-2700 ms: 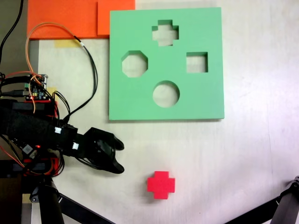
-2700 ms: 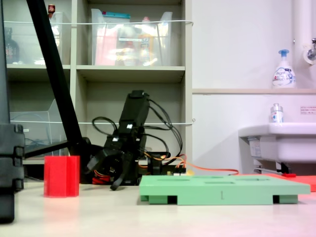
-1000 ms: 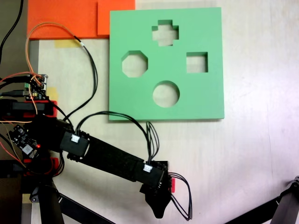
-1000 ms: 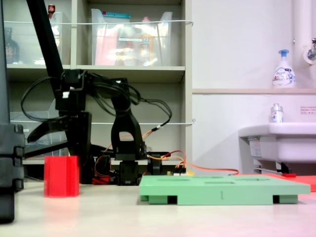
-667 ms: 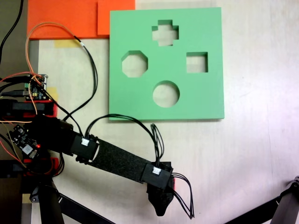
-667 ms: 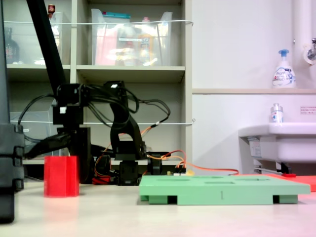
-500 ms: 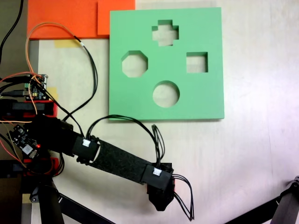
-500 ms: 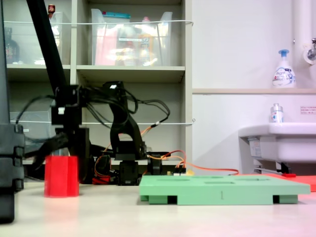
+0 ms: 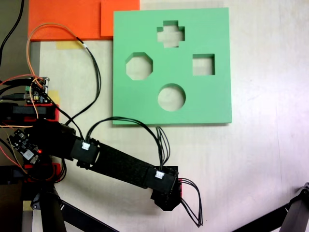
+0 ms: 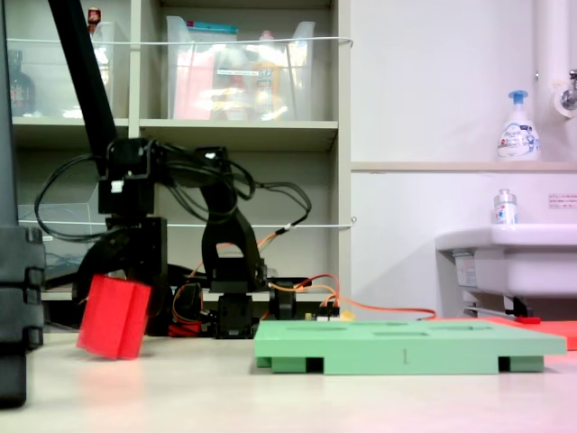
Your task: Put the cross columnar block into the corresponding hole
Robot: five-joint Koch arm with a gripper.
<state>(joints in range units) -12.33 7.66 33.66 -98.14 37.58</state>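
Observation:
In the first exterior view my gripper [image 9: 168,200] points down over the cross columnar block, of which only a red sliver [image 9: 181,186] shows at the gripper's right side. The second exterior view shows the red block [image 10: 113,317] tilted, its base off level, with the gripper [image 10: 117,275] shut on its upper part. The corresponding hole [image 9: 170,34], a plus-shaped cutout, lies near the far edge of the light-green board [image 9: 207,101], well away from the block. From the side the board [image 10: 406,347] shows only as a flat slab and the hole as a thin slit in its top.
The board also has octagonal [image 9: 139,66], square [image 9: 203,64] and round [image 9: 171,97] cutouts. Orange foam sheets [image 9: 72,19] lie at the top left. The arm base, circuit board [image 9: 36,92] and wires fill the first exterior view's left. A stand leg [image 9: 294,212] crosses the bottom right corner.
The arm swung from the left over the red block, came down and shut on it. The block, upright half a second ago, now sits tilted in the fingers.

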